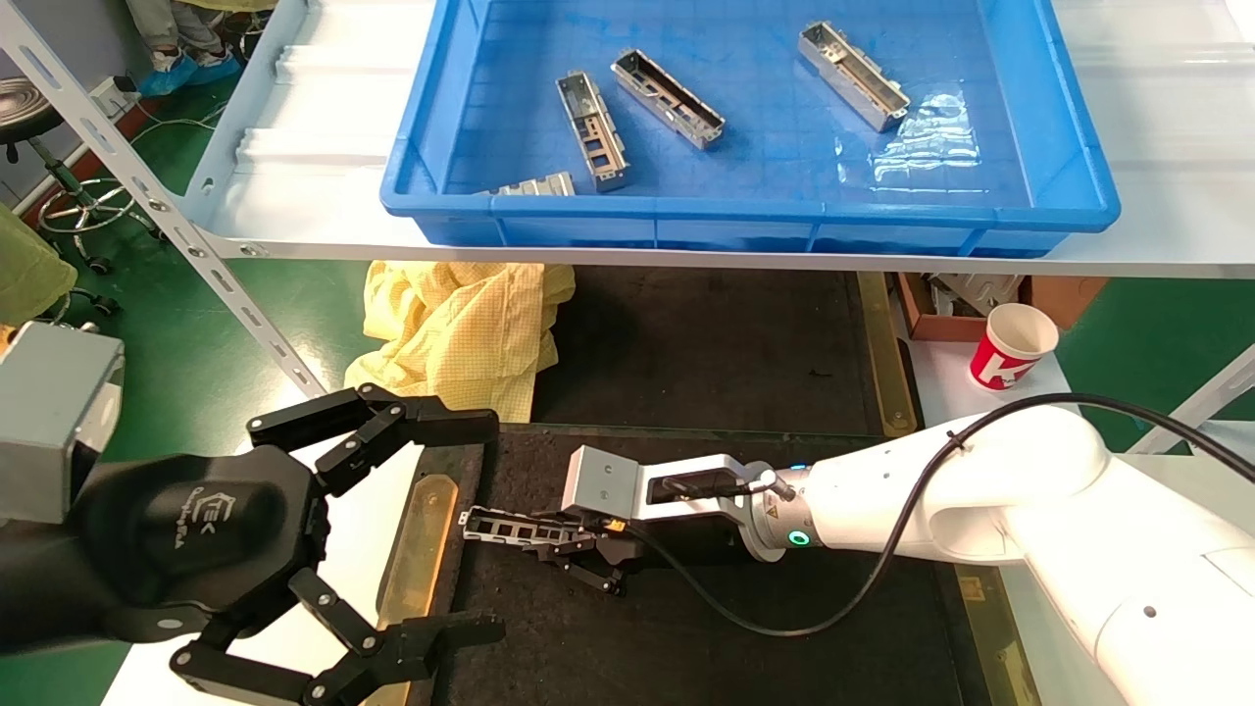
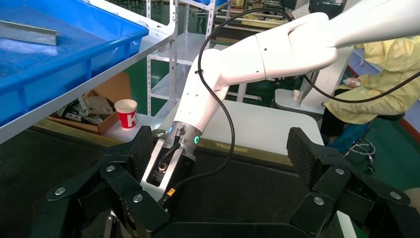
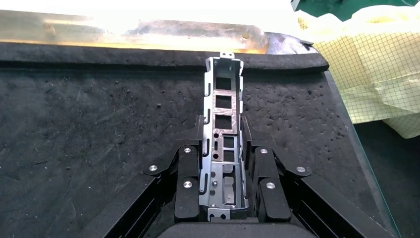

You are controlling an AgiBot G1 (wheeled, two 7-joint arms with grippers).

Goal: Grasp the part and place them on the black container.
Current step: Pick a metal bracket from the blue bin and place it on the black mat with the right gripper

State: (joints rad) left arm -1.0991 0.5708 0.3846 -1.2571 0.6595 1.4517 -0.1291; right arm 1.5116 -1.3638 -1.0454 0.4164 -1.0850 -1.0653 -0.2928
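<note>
Fingers (image 3: 187,193) of the right gripper (image 1: 578,549) clamp both long sides of the part (image 3: 224,139), a slim silver channel with rectangular cutouts. It lies low over the black container (image 3: 89,124), rough matte surface, near its brass-coloured strip (image 1: 417,549); contact cannot be told. Right arm reaches across, wrist tilted downward. Left gripper (image 1: 392,529) hovers at the tray's left edge, fingers spread wide, empty. More parts (image 1: 667,98) lie in the blue crate (image 1: 1069,127) on the shelf; one is cut off behind the rim.
</note>
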